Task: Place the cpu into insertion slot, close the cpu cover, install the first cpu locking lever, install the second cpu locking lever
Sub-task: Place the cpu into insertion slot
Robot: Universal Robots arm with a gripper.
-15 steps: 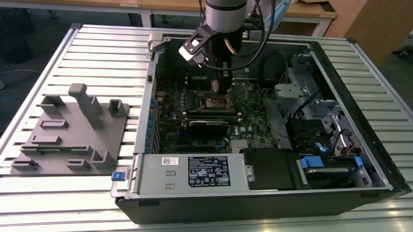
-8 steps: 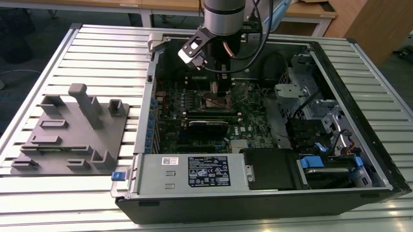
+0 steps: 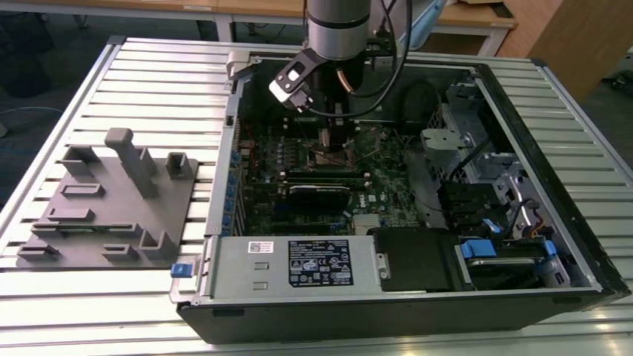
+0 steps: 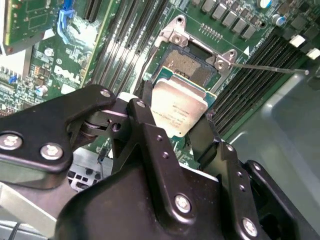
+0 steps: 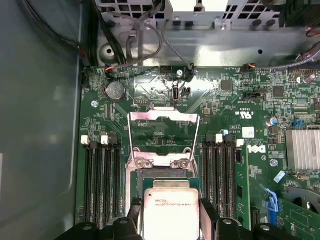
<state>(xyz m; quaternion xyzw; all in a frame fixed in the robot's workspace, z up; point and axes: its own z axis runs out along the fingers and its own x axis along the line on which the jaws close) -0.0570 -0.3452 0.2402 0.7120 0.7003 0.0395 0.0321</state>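
Note:
My gripper [image 4: 176, 116] is shut on the cpu [image 4: 179, 105], a flat square chip with a silvery top, gripped by two opposite edges. The cpu hangs tilted just above the insertion slot [image 4: 189, 62], whose brownish contact field is partly covered by it. In the first wrist view the cpu [image 5: 168, 207] sits between my fingers [image 5: 134, 206], and the slot [image 5: 167, 175] shows as a dark strip beyond it. The cpu cover [image 5: 165, 116], a silvery frame, stands flipped open past the slot. A thin locking lever [image 4: 270, 68] sticks out sideways. In the exterior view my gripper [image 3: 336, 148] is low over the motherboard.
Long black memory slots [image 5: 102, 180] flank the socket on both sides. The open computer case [image 3: 514, 96] walls the board in, with cables [image 3: 416, 89] and drive bays [image 3: 494, 193]. A grey fixture [image 3: 109, 200] lies on the table at the exterior view's left.

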